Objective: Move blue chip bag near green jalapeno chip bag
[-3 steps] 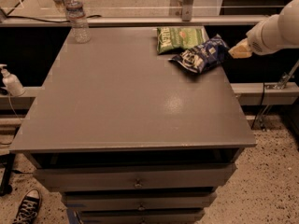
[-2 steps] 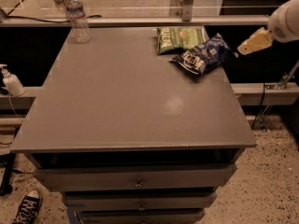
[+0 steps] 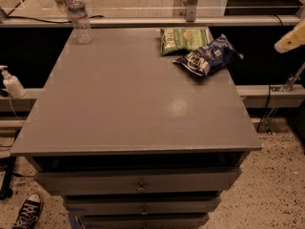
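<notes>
One blue bag (image 3: pixel 208 57), one green bag (image 3: pixel 183 39), hand (image 3: pixel 291 40) far right.

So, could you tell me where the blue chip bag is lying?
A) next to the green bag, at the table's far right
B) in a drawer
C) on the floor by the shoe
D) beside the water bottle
A: the blue chip bag lies on the table top beside the green jalapeno chip bag, while the gripper hangs off to the table's right, apart from both.

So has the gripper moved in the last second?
Yes. The gripper has pulled right, farther from the blue chip bag and the table, nearly out of view.
</notes>
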Motion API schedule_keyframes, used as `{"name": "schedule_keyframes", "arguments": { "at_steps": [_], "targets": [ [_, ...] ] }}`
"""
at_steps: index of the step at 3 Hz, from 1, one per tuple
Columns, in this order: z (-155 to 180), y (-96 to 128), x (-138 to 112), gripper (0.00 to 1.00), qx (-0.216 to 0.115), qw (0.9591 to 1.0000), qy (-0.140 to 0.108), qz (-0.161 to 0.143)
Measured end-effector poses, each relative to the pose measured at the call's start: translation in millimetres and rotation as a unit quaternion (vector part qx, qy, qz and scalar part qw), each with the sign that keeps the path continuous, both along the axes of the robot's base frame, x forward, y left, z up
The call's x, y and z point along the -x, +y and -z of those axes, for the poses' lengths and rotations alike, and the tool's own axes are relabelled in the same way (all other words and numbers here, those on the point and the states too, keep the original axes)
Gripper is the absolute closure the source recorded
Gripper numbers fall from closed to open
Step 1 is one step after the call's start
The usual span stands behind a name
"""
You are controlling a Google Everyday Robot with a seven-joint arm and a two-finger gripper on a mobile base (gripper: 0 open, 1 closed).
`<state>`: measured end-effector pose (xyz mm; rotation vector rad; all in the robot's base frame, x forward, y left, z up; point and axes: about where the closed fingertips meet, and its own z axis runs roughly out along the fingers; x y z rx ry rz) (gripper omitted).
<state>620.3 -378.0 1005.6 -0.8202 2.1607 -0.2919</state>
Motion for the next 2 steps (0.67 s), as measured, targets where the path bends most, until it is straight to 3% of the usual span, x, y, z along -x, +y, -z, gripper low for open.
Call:
{"name": "schedule_keyframes", "arguments": {
  "at_steps": [1,2],
  "targets": [
    [-10.1,-22.1,30.4,0.00,-0.036,0.9985,0.017,-0.039],
    [-36.3,-16.5,42.9,0.00,-0.066,0.9961,0.003,-0.059]
  ]
}}
